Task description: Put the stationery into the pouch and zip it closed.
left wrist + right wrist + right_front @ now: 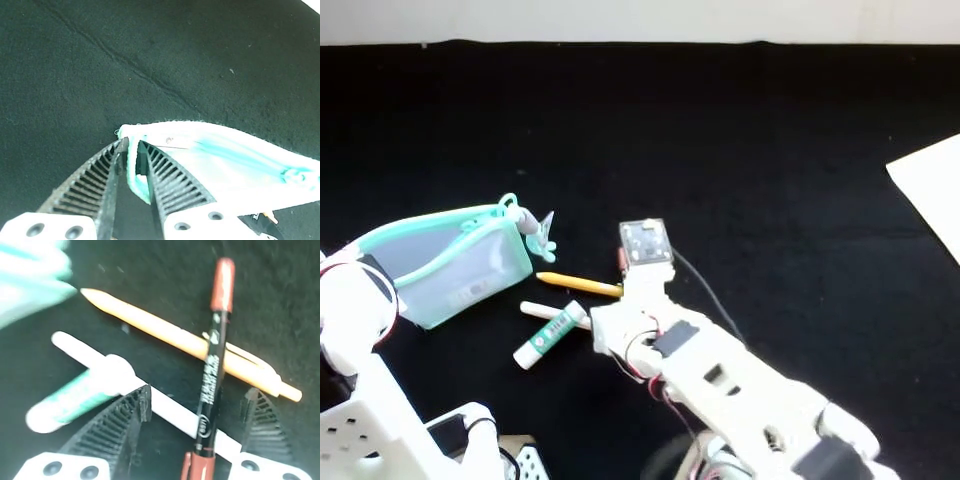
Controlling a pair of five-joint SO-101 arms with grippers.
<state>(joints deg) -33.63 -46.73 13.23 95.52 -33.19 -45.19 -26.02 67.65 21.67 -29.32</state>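
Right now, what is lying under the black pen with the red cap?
The black pen lies across the orange pen and the white pen, both on the black table. Where it crosses, it covers a short stretch of each.

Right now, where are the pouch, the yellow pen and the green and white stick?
pouch (460, 265), high view, middle of its clear side panel.
yellow pen (165, 332), right wrist view, middle of its barrel.
green and white stick (550, 335), high view, its green body.
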